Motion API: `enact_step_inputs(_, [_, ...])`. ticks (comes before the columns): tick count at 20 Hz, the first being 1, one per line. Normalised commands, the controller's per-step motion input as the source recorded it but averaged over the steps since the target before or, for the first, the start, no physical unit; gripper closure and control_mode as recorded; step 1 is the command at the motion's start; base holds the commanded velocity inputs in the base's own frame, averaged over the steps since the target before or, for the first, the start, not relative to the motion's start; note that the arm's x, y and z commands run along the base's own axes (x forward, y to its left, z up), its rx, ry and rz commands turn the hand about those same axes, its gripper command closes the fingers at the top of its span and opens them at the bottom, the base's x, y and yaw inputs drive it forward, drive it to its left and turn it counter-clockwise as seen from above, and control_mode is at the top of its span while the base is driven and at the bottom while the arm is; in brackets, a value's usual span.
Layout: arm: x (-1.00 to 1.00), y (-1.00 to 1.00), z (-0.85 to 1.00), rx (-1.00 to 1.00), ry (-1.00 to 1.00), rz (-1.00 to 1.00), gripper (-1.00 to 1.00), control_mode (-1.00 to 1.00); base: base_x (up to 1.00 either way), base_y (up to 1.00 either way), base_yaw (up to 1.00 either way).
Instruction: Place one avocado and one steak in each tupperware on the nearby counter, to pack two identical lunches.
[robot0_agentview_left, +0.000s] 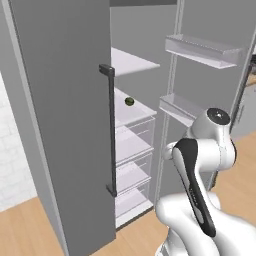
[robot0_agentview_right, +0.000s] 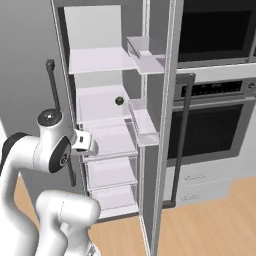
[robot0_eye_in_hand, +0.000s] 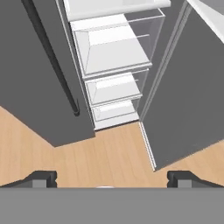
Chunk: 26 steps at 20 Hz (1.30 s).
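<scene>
At the far left of the left base view stands the closed fridge door (robot0_agentview_left: 60, 125), a flat matte grey slab with a long dark bar handle (robot0_agentview_left: 111, 130) running down its right edge. Just right of it the fridge interior (robot0_agentview_left: 131, 150) lies open: pale, smooth white shelves above, and clear plastic drawers (robot0_agentview_left: 132, 175) stacked below. On the middle shelf (robot0_agentview_left: 135, 107) sits the avocado (robot0_agentview_left: 129, 101), a small round dark-green ball, alone and well back from the shelf's front edge. Further right hangs the opened door (robot0_agentview_left: 200, 75) with two translucent door bins (robot0_agentview_left: 202, 50) of thin clear plastic. The white glossy arm (robot0_agentview_left: 200, 170) with dark joint bands rises at the lower right over warm wood-plank flooring.

From the right base view the avocado (robot0_agentview_right: 119, 101) shows again on the same shelf, and this side adds what the other lacks: a black-glass wall oven (robot0_agentview_right: 215, 120) (plus a microwave-like unit above it) right of the fridge, and pale drawer fronts beneath.

Looking down, the hand view takes in the three clear drawers (robot0_eye_in_hand: 113, 74), the dark handle on the left door and the plank floor. The gripper (robot0_eye_in_hand: 112, 179) shows two dark fingertips (robot0_eye_in_hand: 43, 178) set far apart at the bottom corners, spread wide and grasping nothing, well away from the avocado.
</scene>
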Motion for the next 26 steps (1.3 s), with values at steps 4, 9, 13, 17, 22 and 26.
enact_step_inputs(4, [0.00,0.00,0.00,0.00,0.00,0.00,-1.00,1.00,0.63,0.00,0.04])
enact_step_inputs(9, [0.00,0.00,0.00,0.00,0.00,0.00,-1.00,1.00,0.60,-0.12,0.11])
enact_step_inputs(13, [0.00,0.00,0.00,0.00,0.00,0.00,-1.00,1.00,0.38,-0.34,0.17])
enact_step_inputs(17, [0.00,0.00,0.00,0.00,0.00,0.00,-1.00,1.00,0.33,-0.23,0.13])
enact_step_inputs(22, [0.00,0.00,0.00,0.00,0.00,0.00,-1.00,1.00,0.50,0.00,0.09])
enact_step_inputs(26, [0.00,0.00,0.00,0.00,0.00,0.00,-1.00,1.00,0.42,-0.19,0.12])
